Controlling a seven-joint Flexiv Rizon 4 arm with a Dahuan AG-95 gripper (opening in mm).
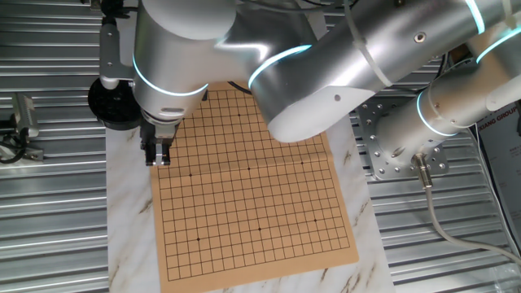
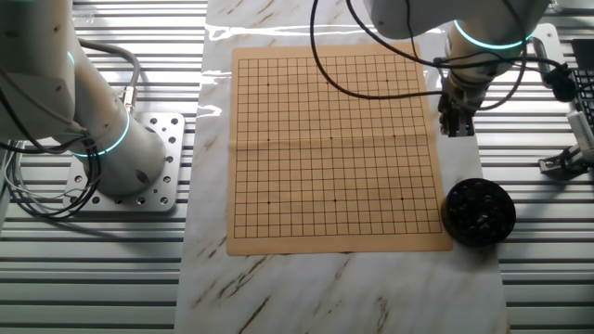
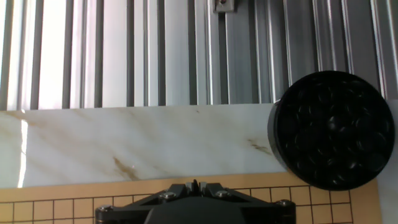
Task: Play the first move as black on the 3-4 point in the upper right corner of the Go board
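Your end effector (grip state unclear) hovers at the Go board edge, stone bowl at 5 o'clock, for pickup

The large square tan wooden board lies on the marble-patterned sheet. The round black ribbed bowl sits just beside its corner. My gripper hangs at the board's edge, apparently above it.
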